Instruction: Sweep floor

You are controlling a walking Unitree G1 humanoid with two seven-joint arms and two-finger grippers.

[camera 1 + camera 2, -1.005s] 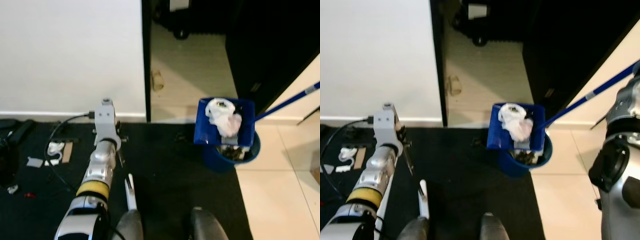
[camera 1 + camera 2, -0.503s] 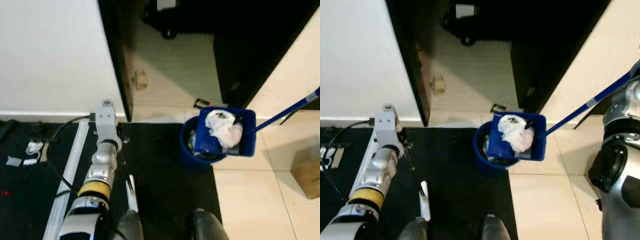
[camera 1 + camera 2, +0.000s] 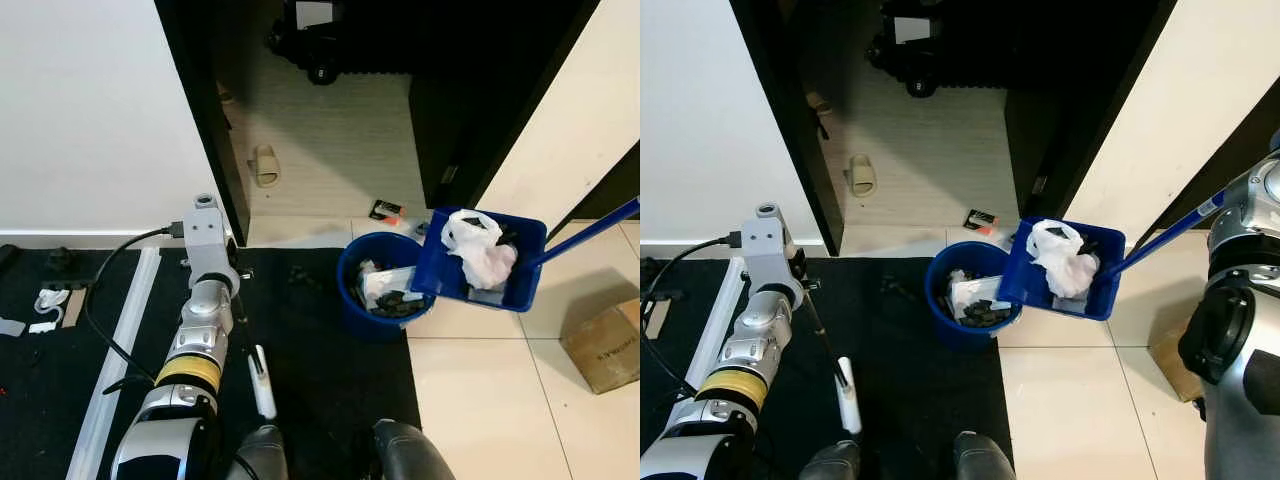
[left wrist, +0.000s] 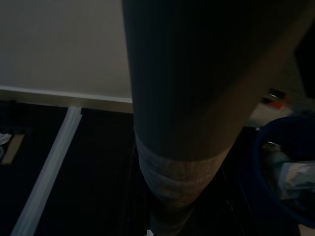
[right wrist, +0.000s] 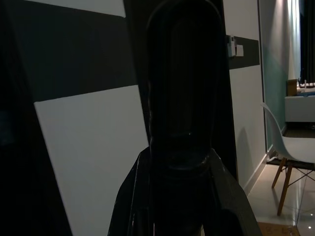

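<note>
A blue dustpan [image 3: 432,276] on a long blue handle [image 3: 592,224] hangs tilted well above the floor. It carries a crumpled white bag [image 3: 478,245], and its low edge meets the right rim of a round blue bucket [image 3: 358,312] that holds scraps. The handle runs up to my right gripper [image 3: 1232,192], which is shut on it beside the silver right arm. My left arm reaches forward over the black carpet. Its gripper [image 3: 806,288] is shut on a thin black stick [image 3: 826,340] with a white end [image 3: 850,405], slanting back toward my feet.
The bucket stands at the carpet's edge before a dark doorway. A slipper [image 3: 265,165] and a small packet [image 3: 385,210] lie on the floor beyond. A cardboard box [image 3: 605,350] sits on the tiles at right. A white strip [image 3: 115,360] lies on the carpet, and a cable hangs from my left arm.
The view has swung, shifting the whole scene. Relative to the bucket, the dustpan has moved from over it to its right rim, uncovering the scraps inside. The white bag stays in the pan.
</note>
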